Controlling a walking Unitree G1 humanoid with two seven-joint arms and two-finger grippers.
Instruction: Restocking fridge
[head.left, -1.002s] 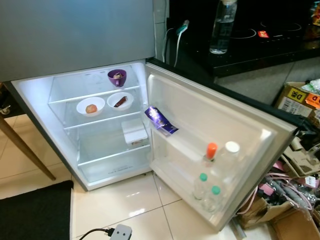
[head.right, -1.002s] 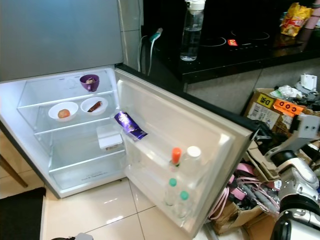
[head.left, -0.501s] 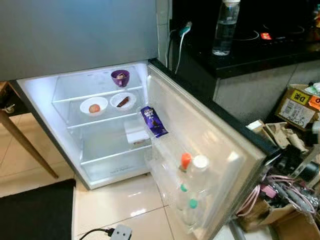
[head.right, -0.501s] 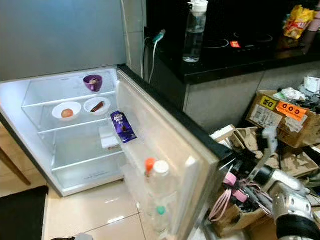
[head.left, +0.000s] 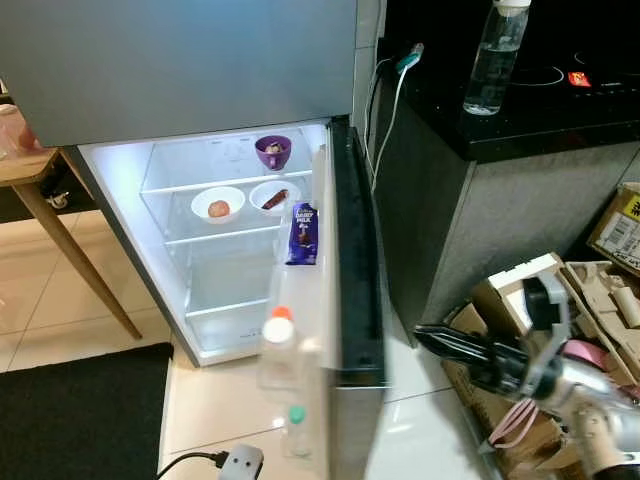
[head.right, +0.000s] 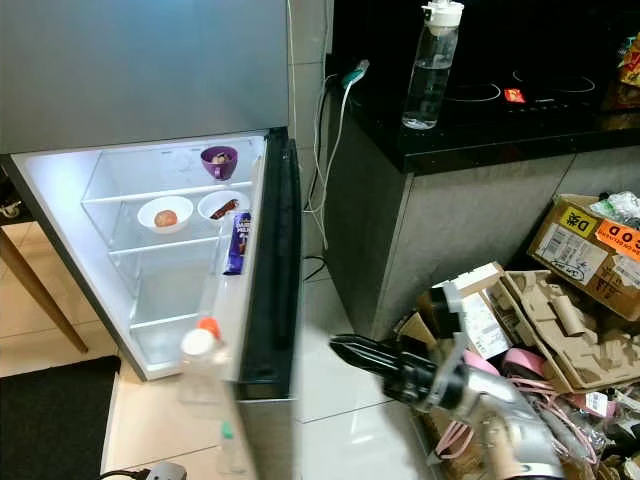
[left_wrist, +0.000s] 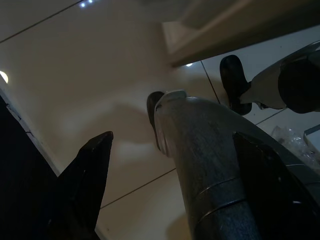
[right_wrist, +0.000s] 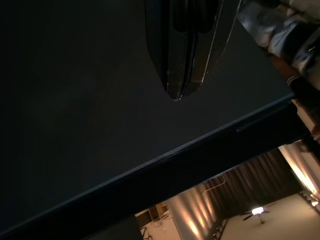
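Swinging half-shut, the fridge door (head.right: 268, 290) stands just ahead of the right gripper (head.right: 345, 348), whose jaws are pressed together, empty. Stiff, bottle-laden, probably heavy: push its outer face near the free edge.

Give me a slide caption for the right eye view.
Right hand, fingers together, beside the half-closed fridge door.
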